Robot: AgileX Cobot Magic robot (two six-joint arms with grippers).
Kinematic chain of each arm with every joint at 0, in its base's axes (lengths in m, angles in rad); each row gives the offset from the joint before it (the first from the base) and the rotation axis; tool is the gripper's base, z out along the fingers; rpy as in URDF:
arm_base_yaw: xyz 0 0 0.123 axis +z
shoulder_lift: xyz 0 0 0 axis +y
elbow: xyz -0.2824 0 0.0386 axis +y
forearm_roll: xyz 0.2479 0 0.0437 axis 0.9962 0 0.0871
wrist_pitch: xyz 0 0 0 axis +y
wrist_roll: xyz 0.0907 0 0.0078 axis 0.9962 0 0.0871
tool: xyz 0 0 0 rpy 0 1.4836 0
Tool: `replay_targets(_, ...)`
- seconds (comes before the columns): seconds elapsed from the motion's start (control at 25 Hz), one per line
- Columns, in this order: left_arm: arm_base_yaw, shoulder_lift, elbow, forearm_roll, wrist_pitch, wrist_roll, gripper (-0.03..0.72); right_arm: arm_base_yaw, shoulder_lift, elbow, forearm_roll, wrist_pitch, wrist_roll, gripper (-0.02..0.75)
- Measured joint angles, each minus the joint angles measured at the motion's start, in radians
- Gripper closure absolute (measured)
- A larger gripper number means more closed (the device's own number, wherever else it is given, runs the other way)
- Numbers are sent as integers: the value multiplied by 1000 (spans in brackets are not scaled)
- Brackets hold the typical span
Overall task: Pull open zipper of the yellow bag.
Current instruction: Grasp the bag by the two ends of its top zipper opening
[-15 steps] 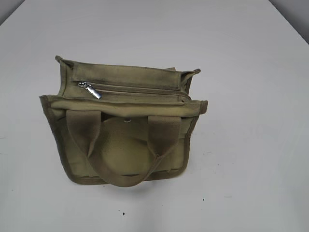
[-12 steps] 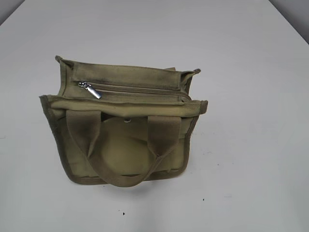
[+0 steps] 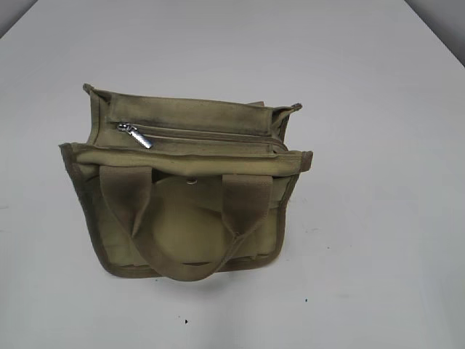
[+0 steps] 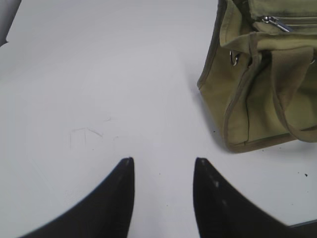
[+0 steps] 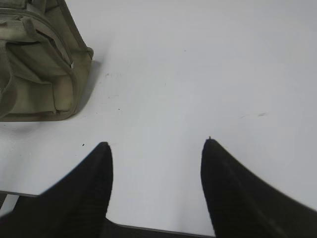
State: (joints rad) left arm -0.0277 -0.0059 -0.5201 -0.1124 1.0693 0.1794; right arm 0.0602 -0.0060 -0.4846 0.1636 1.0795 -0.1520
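Change since earlier frames: none visible; the bag, its pull tab and its handles lie exactly as before, and neither arm enters the exterior view.
Zipper (image 3: 207, 136): runs straight across the bag's top panel, olive-brown tape, teeth closed along the whole visible length.
Pull tab (image 3: 136, 135): shiny silver, at the left end of the zipper in the exterior view, lying flat and angled toward the right.
Yellow bag (image 3: 185, 189): stands slightly left of the middle of the counter, olive-yellow canvas with darker brownish trim, top panel tipped toward the camera.
Handles (image 3: 182, 233): the near webbing loop hangs down over the front face; a small metal snap (image 3: 192, 182) sits between its two ends.
Counter (image 3: 378, 182): plain white, with a few tiny dark specks near the bag.
Left end effector (image 4: 163, 168): released, dark fingers apart over bare counter, holding nothing; the bag is off to its upper right.
Right end effector (image 5: 156, 151): released, fingers spread wider, holding nothing; the bag is at its upper left.
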Motion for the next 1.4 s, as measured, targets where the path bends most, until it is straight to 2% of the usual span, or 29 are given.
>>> replay_targets(0.6, 0, 1, 0, 0, -1, 0, 379, 0, 0, 0, 2, 0, 0, 293)
replay_targets(0.72, 0, 44, -19, -39, -39, 0, 379, 0, 0, 0, 3, 0, 0, 293)
replay_targets(0.84, 0, 124, -60, -142, -139, 0, 379, 0, 24, 0, 3, 0, 0, 293)
replay_targets(1.04, 0, 379, -102, -423, -291, 1, 379, 0, 154, 0, 25, -9, -8, 293)
replay_targets(1.16, 0, 605, -156, -596, -274, 41, 379, 26, 236, -13, 75, -73, -62, 293)
replay_targets(1.4, 0, 1062, -313, -851, -154, 173, 379, 54, 437, -61, 242, -288, -259, 293)
